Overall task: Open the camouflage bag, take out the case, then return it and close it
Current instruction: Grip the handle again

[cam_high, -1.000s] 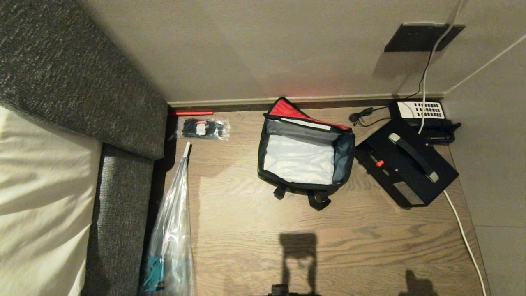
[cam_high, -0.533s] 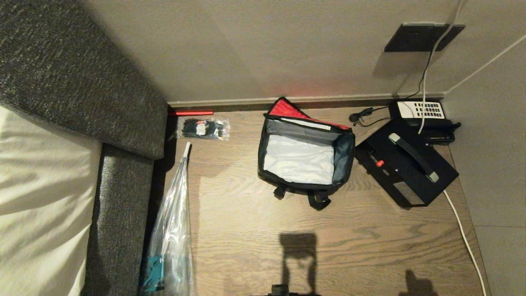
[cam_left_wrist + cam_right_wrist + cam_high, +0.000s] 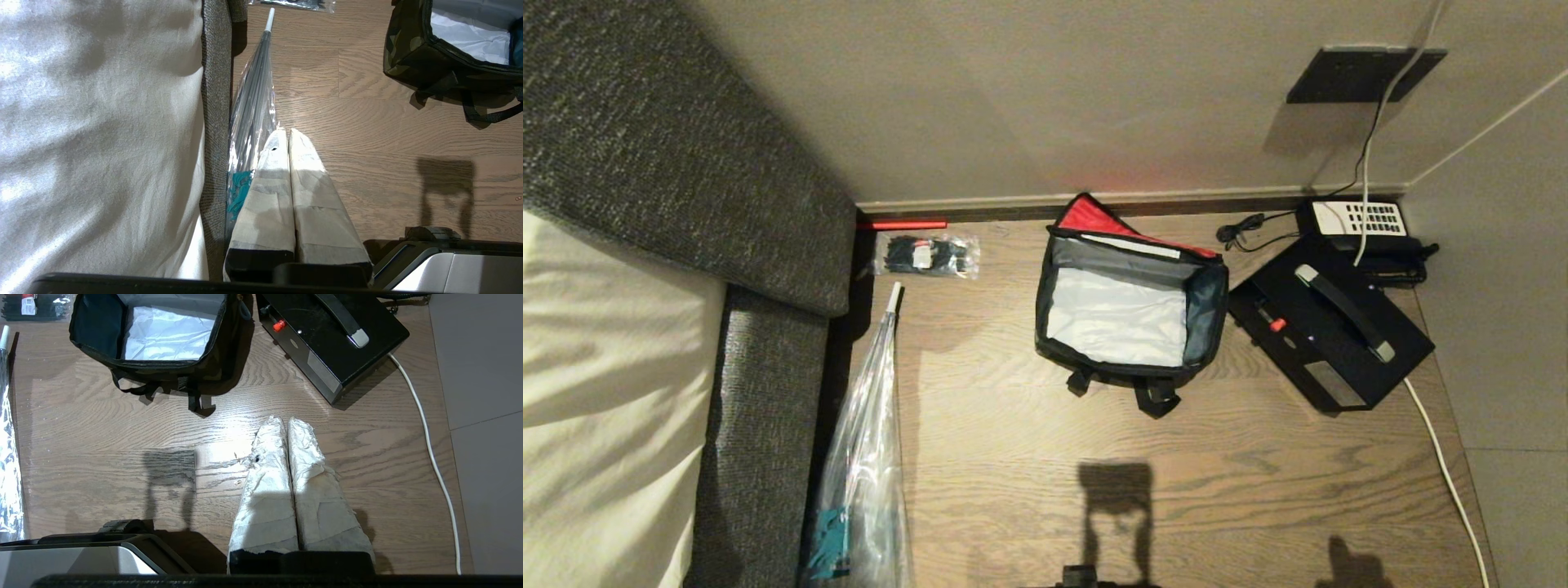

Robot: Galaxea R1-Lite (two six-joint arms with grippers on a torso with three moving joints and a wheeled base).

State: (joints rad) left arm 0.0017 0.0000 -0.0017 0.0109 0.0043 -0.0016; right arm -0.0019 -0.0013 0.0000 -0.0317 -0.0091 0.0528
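Both grippers, left [image 3: 288,134] and right [image 3: 287,422], are held pressed shut and empty, parked short of the bag [image 3: 1131,306]. One bag is counted, lid thrown back, interior bare; one case [image 3: 1327,322] lies just right of it on the floor. Removal appears done, so return is judged next: the case must be gripped and lowered into the bag.

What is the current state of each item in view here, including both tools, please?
camouflage bag: open, lid flipped back, pale interior empty.
case: out of the bag, lying on the floor beside it.
telephone: corded, behind the case.
clear packet: closed, on the floor.
left tool: shut, empty.
right tool: shut, empty.
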